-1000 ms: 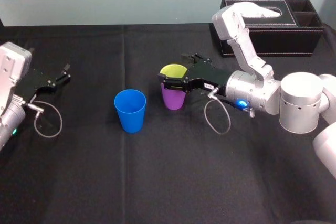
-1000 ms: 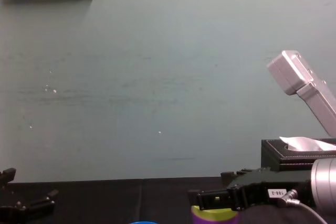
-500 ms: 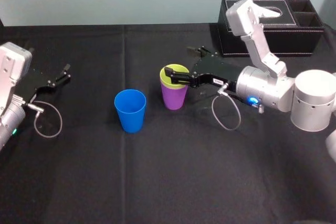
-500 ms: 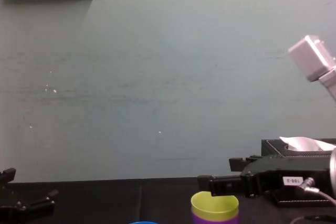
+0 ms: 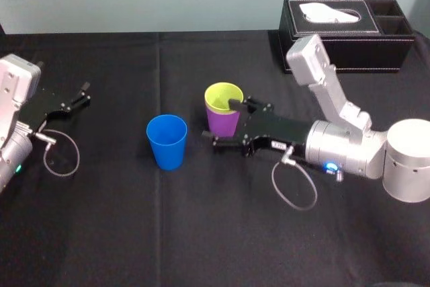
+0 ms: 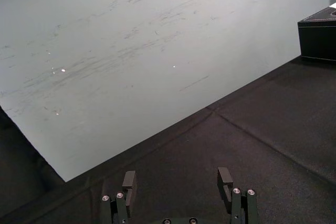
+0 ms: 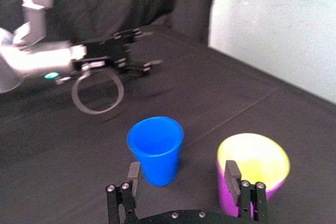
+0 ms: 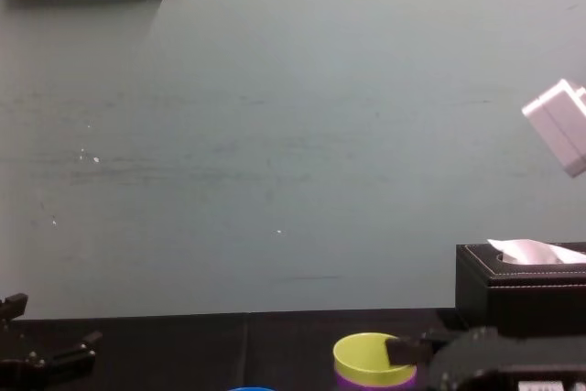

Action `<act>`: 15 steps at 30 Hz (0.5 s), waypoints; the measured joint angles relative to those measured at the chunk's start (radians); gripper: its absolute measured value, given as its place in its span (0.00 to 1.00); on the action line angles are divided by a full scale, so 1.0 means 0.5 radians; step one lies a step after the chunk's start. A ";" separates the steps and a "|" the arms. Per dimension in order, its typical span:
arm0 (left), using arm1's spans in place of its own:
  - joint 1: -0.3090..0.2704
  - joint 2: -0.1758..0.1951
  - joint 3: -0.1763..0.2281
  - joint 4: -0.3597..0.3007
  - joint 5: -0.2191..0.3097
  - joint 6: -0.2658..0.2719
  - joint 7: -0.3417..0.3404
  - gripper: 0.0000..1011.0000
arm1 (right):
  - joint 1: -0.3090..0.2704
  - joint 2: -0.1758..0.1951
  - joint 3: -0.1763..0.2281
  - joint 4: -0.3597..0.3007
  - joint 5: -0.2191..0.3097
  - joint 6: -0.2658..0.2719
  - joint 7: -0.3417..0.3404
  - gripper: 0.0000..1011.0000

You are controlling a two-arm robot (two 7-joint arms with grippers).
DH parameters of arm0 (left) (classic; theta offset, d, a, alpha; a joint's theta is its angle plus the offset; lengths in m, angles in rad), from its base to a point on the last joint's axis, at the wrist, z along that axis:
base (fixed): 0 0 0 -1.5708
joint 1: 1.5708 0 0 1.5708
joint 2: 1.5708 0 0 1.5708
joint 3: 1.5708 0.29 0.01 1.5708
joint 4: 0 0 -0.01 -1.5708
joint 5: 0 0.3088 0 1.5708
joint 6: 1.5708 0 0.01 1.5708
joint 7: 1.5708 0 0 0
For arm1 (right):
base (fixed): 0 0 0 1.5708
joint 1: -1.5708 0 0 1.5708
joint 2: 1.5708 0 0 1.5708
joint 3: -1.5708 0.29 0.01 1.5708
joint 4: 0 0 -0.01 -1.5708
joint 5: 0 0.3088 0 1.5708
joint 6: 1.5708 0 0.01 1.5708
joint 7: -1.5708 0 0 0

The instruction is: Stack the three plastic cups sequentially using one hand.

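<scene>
**Cups and working gripper, placed from the tissue box**

- Yellow-green cup (image 5: 224, 97): upright, mouth up, nested inside the purple cup (image 5: 220, 126); only its rim band stands clear. The pair sits left of the black tissue box (image 5: 346, 38) and nearer the robot.
- Blue cup (image 5: 166, 141): upright, empty, alone. Farther left of the box than the pair, slightly nearer the robot, apart from them.
- Right gripper (image 7: 182, 169): black, fingers spread wide, low at the pair's box-side flank. One finger overlaps the yellow-green rim; contact can't be confirmed.

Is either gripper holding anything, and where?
Nothing is held. The right gripper is open at the purple cup, not closed on it; the left gripper is open too.
</scene>
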 joint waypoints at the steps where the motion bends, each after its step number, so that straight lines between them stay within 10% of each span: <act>1: 0.000 0.000 0.000 0.000 0.000 0.000 0.000 1.00 | -0.012 0.009 -0.009 -0.019 0.000 0.003 0.002 0.99; 15: 0.000 0.000 0.000 0.000 0.000 0.000 0.000 1.00 | -0.075 0.047 -0.211 -0.111 -0.080 0.059 0.044 0.99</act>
